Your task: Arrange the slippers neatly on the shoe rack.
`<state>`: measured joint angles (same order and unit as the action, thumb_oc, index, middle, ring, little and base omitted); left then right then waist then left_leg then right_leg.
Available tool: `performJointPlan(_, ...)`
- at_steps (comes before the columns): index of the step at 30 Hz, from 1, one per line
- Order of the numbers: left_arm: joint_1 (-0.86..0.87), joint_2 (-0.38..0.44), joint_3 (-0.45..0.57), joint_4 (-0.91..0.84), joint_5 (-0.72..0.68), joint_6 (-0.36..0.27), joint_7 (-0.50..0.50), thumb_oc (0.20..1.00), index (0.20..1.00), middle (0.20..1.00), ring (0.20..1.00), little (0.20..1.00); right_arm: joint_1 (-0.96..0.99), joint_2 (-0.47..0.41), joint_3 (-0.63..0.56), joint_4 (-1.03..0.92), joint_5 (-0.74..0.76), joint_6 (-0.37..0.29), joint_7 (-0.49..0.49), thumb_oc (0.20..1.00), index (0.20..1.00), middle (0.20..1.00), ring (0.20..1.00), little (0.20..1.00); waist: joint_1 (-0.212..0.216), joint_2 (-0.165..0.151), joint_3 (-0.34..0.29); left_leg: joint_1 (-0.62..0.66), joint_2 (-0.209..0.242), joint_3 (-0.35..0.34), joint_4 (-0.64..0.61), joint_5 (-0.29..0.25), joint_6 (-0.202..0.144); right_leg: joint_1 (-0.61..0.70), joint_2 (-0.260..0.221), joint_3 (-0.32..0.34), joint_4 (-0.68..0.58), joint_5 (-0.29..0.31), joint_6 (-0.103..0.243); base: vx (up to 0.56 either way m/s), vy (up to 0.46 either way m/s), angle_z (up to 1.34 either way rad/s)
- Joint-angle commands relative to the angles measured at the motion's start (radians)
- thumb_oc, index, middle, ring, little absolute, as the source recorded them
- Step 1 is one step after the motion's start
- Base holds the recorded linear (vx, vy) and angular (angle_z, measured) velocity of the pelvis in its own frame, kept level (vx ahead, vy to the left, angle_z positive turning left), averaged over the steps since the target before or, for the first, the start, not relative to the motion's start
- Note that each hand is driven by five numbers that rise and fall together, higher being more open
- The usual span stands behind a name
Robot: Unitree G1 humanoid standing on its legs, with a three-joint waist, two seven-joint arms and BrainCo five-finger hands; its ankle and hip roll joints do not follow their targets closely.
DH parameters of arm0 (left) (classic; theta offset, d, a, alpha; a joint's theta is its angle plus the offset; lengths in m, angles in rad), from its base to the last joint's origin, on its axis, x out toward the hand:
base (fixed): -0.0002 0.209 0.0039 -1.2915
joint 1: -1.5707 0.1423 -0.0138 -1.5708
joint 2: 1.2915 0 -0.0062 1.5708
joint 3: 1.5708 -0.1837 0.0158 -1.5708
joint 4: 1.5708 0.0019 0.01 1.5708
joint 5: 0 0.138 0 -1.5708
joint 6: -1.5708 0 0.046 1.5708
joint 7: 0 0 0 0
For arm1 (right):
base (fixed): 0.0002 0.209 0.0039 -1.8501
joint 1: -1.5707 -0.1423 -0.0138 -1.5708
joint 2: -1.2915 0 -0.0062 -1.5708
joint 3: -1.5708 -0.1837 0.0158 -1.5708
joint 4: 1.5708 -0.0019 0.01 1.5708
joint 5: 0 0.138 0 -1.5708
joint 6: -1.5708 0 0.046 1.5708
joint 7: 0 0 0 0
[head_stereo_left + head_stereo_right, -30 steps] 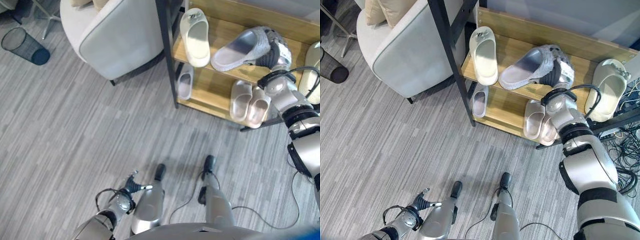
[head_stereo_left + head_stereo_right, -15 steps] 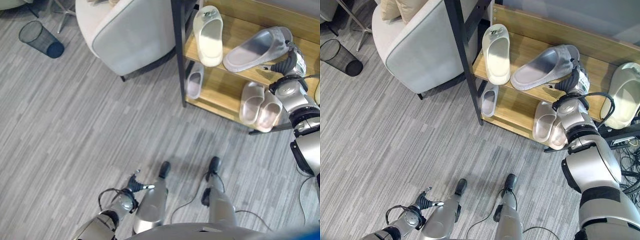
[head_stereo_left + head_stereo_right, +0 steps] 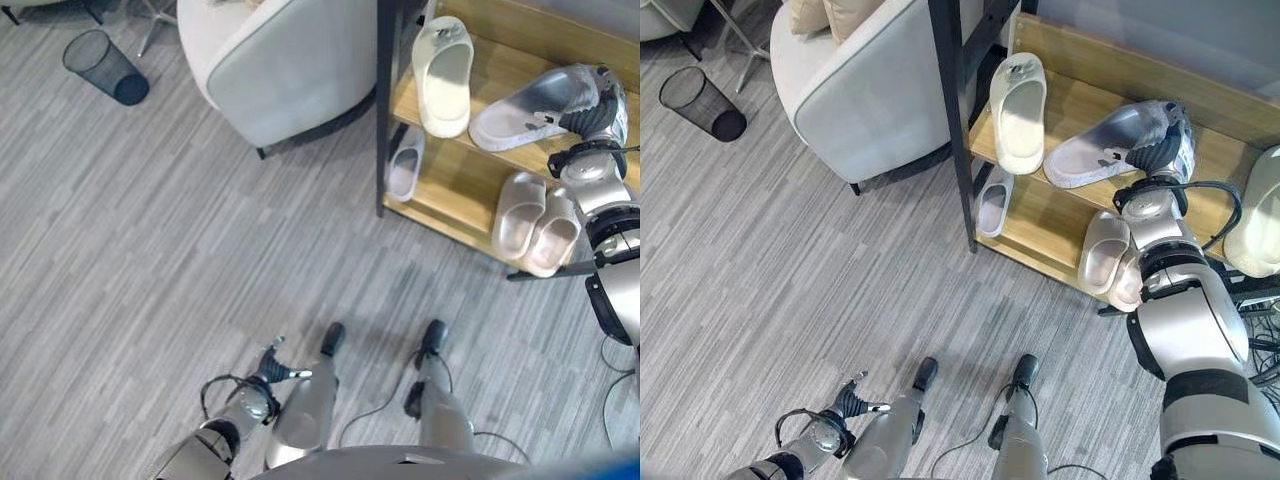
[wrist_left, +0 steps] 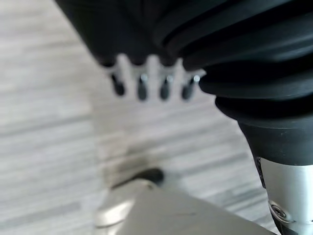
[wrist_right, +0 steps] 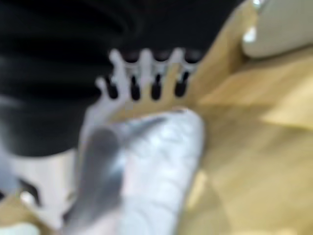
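Note:
A grey slipper lies at an angle on the top shelf of the wooden shoe rack, to the right of a white slipper. My right hand rests at the grey slipper's strap end. In the right wrist view its fingers reach out straight over the grey slipper, so the hand is open. The left hand hangs low by my side, open, holding nothing.
The lower shelf carries a beige pair and a small grey slipper. A cream slipper sits at the top shelf's right end. A pale armchair stands left of the rack. A mesh bin stands far left.
The camera has shifted, so the whole scene sits further right. The grey slipper, tilted up in my right hand a second ago, now lies flatter on the shelf.

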<state>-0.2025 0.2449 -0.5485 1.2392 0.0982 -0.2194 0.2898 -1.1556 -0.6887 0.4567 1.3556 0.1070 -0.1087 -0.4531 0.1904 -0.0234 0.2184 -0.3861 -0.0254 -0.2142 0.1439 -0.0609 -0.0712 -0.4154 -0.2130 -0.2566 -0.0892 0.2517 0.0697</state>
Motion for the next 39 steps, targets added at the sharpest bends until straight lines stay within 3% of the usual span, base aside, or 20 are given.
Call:
performJointPlan(1,-0.014,0.002,-0.024,0.025,-0.01,-0.008,0.01,1.0,1.0,1.0,1.0,1.0,-0.129,-0.119,-0.002,0.011,0.092,-0.022,0.008,1.0,1.0,1.0,1.0,1.0,0.03,-0.012,0.06,-0.015,-0.021,0.008,-0.088,0.057,-0.007,0.157,-0.021,0.046,0.065,-0.206,0.106,0.02,-0.02,0.12)
performJointPlan(8,0.003,0.011,-0.007,0.037,-0.01,-0.009,0.009,1.0,1.0,1.0,1.0,1.0,-0.122,-0.194,-0.014,0.032,0.127,-0.024,0.016,1.0,1.0,1.0,1.0,1.0,0.048,-0.016,0.05,-0.04,-0.03,0.003,-0.115,0.075,-0.013,0.149,-0.029,0.013,0.036,-0.19,0.119,0.03,-0.01,0.15)
performJointPlan(14,0.02,0.009,0.01,0.057,-0.017,-0.007,0.01,1.0,1.0,1.0,1.0,1.0,-0.134,-0.187,-0.009,0.044,0.138,-0.024,0.023,1.0,1.0,1.0,1.0,1.0,0.055,-0.016,0.038,-0.05,-0.039,0.003,-0.13,0.08,-0.012,0.142,-0.04,0.003,0.026,-0.18,0.126,0.02,0.014,0.04)
performJointPlan(15,0.02,0.009,0.01,0.057,-0.017,-0.007,0.01,1.0,1.0,1.0,1.0,1.0,-0.135,-0.187,-0.008,0.044,0.138,-0.024,0.023,0.721,0.721,0.721,0.721,0.721,0.055,-0.016,0.038,-0.05,-0.039,0.003,-0.13,0.08,-0.012,0.142,-0.04,0.003,0.026,-0.18,0.126,0.0,0.0,0.0)
performJointPlan(16,-0.077,0.002,0.026,0.092,-0.048,0.02,-0.002,1.0,1.0,1.0,1.0,1.0,-0.169,-0.141,0.026,0.018,0.123,-0.012,0.028,0.2,0.2,0.2,0.2,0.2,0.033,-0.021,0.034,-0.053,-0.04,0.004,-0.128,0.076,-0.011,0.139,-0.041,0.005,0.027,-0.18,0.128,0.0,0.0,0.0)
performJointPlan(24,-0.014,0.032,0.052,0.075,-0.059,0.007,-0.012,1.0,1.0,1.0,1.0,1.0,-0.054,-0.144,-0.04,0.045,0.138,-0.01,0.025,0.2,0.2,0.2,0.2,0.2,0.035,-0.024,0.04,-0.066,-0.05,0.005,-0.094,0.059,-0.004,0.146,-0.049,-0.004,0.04,-0.186,0.125,-0.02,0.001,0.05)
performJointPlan(30,-0.034,0.043,0.11,0.068,-0.073,0.023,-0.023,1.0,1.0,1.0,1.0,1.0,0.132,-0.085,-0.133,-0.107,0.033,-0.014,-0.057,0.2,0.2,0.2,0.2,0.2,-0.005,-0.02,0.042,-0.059,-0.052,0.022,-0.041,0.031,0.005,0.152,-0.05,0.021,0.07,-0.203,0.116,-0.04,0.006,0.0)
performJointPlan(32,-0.041,0.042,0.158,0.063,-0.07,0.033,-0.033,1.0,1.0,1.0,1.0,1.0,0.294,-0.068,-0.17,-0.358,-0.066,-0.032,-0.076,0.2,0.2,0.2,0.2,0.2,-0.038,-0.019,0.04,-0.04,-0.043,0.031,-0.019,0.015,0.008,0.161,-0.045,0.03,0.098,-0.227,0.107,-0.05,-0.068,-0.23)
performJointPlan(33,-0.038,0.039,0.181,0.055,-0.055,0.041,-0.033,1.0,1.0,1.0,1.0,1.0,0.421,-0.064,-0.2,-0.533,-0.192,-0.025,-0.101,0.2,0.2,0.2,0.2,0.2,-0.056,-0.02,0.036,-0.014,-0.034,0.028,-0.012,0.002,0.009,0.176,-0.039,0.038,0.123,-0.254,0.098,-0.02,-0.096,-0.19)
performJointPlan(35,-0.029,0.037,0.195,0.045,-0.041,0.045,-0.029,1.0,1.0,1.0,1.0,1.0,0.542,-0.049,-0.251,-0.655,-0.272,-0.027,-0.115,0.2,0.2,0.2,0.2,0.2,-0.073,-0.023,0.033,0.017,-0.021,0.027,-0.006,-0.008,0.008,0.195,-0.033,0.039,0.147,-0.278,0.089,0.0,-0.147,-0.14)
performJointPlan(39,-0.006,0.032,0.254,0.004,-0.041,0.048,-0.034,1.0,1.0,1.0,1.0,1.0,0.851,-0.009,-0.27,-0.877,-0.436,-0.043,-0.026,0.2,0.2,0.2,0.2,0.2,-0.104,-0.044,0.015,0.121,0.034,0.018,-0.004,-0.014,-0.016,0.275,0.003,0.018,0.195,-0.355,0.058,0.02,-0.241,-0.1)
